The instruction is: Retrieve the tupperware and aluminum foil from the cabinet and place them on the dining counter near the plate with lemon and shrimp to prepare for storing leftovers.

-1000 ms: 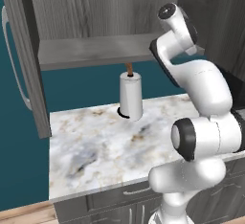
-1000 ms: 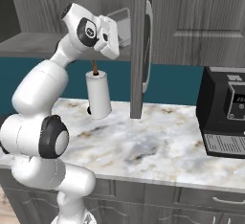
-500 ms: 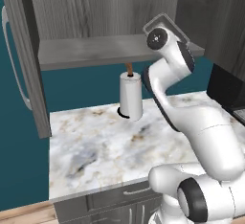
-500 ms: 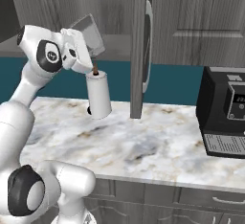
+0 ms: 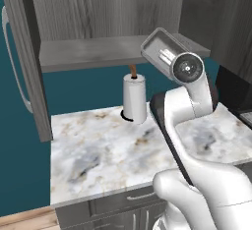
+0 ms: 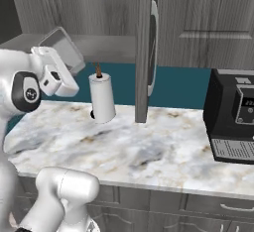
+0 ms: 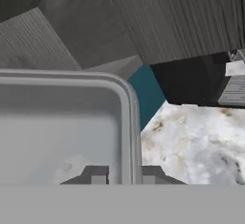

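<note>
My gripper (image 7: 123,176) is shut on the rim of the tupperware (image 7: 62,122), a clear shallow container with rounded corners. The tupperware (image 5: 158,51) is held up, tilted, in front of the open cabinet's grey shelf (image 5: 93,53), over the marble top. From the right side, the tupperware (image 6: 61,47) sits just above my hand, left of the cabinet door (image 6: 144,47). The other cabinet door (image 5: 22,62), with a curved silver handle, stands open at the left. The aluminum foil, the dining counter and the plate are out of view.
A paper-towel roll (image 5: 134,99) stands at the back of the small marble top (image 5: 98,145), close to my arm. A black appliance (image 6: 233,117) sits at the right end. Grey drawers (image 6: 218,206) run below the top.
My hand has swung down and back from the cabinet shelf, carrying the tupperware with it. The arm has folded lower over the marble top.
</note>
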